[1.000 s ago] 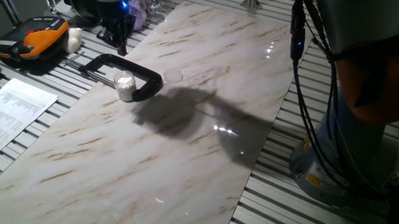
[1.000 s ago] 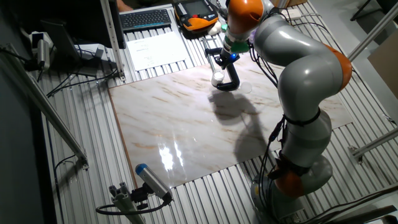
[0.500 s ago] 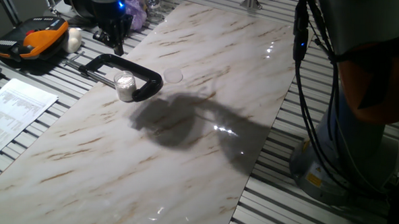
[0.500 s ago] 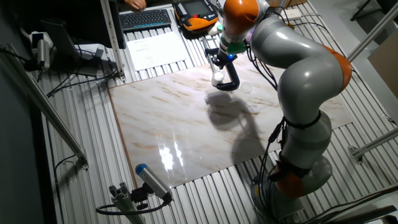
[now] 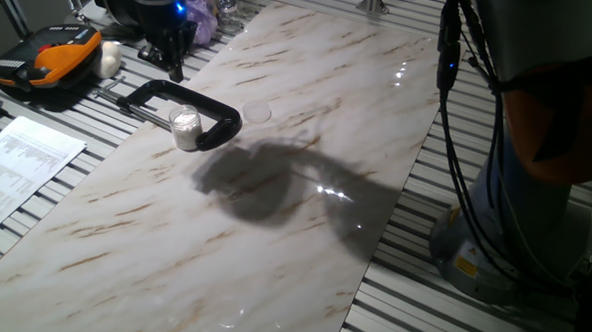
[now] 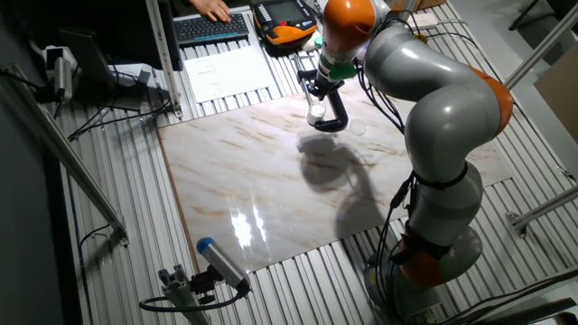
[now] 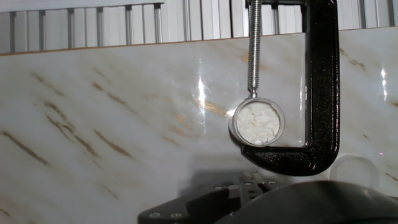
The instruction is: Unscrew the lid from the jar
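The jar stands open on the marble board, pinched in a black C-clamp. In the hand view I look straight down into the jar and its whitish contents. The lid lies flat on the marble to the right of the clamp, apart from the jar and faint against the stone. My gripper hangs high above the jar's end of the clamp. Its dark fingers are closed and hold nothing. Only the gripper body shows at the bottom of the hand view.
An orange-and-black pendant and a white rounded lump lie left of the board. A printed sheet lies nearer the front. A keyboard has a person's hand on it. My arm's base stands beside the board.
My gripper has shifted slightly, and its shadow on the marble moved with it. Jar, clamp and lid have stayed put.
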